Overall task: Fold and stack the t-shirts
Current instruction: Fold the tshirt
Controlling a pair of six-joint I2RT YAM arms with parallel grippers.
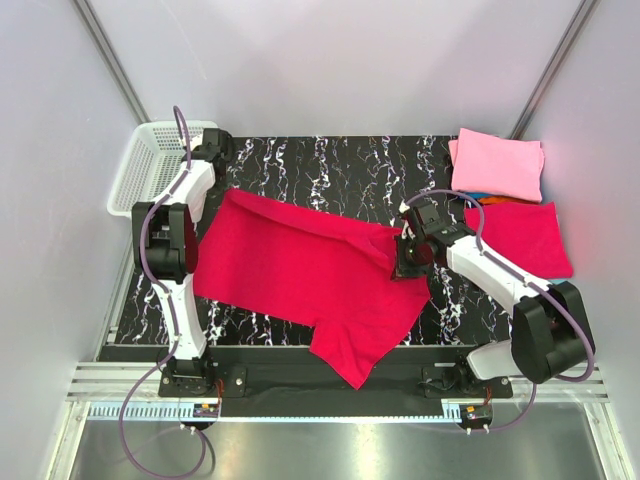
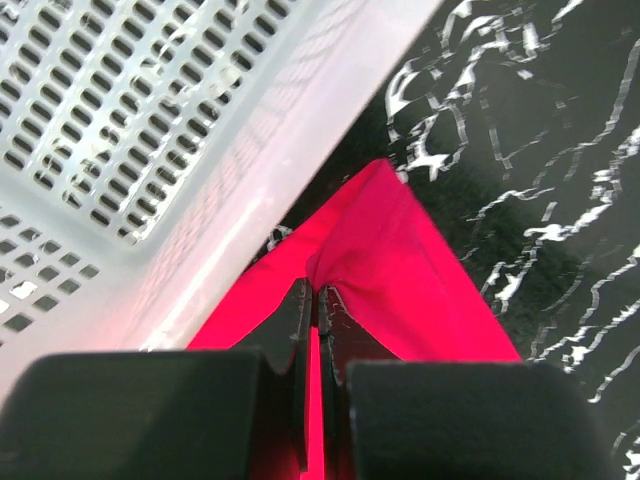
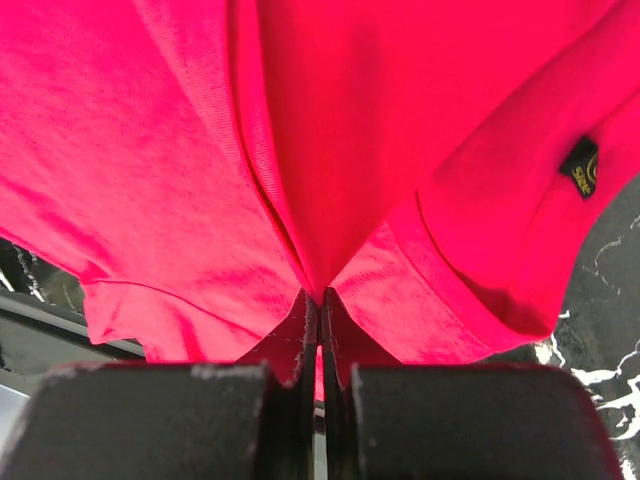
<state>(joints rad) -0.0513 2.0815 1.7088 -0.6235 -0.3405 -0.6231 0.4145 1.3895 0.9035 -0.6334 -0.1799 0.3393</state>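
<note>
Inspecting the layout, we find the crimson t-shirt (image 1: 300, 270) laid across the worktop (image 1: 330, 160) with its far side folded over. One corner lies just beside the basket (image 1: 150, 160), and the body runs away from it, with its far lower part hanging past the worktop's near edge.

The left tool (image 2: 318, 300) has its jaws together, clamped on that corner close against the basket's wall. The right tool (image 3: 320, 300) also has its jaws together. It pinches a raised ridge of the same shirt well away from the basket, near the neckline where a small dark label (image 3: 580, 166) shows.

A pink t-shirt (image 1: 500, 165) tops a folded pile at the end of the worktop farthest from the basket, with a folded red t-shirt (image 1: 520, 235) just beside it.

We judge the step in hand to be folding the shirt's far side over onto its body; this fold is nearly laid.

The next move, in our view, calls for both grips to let go and take hold of the shirt anew. The overhanging part must come back onto the worktop, and the corner must keep clear of the basket so it does not snag.
</note>
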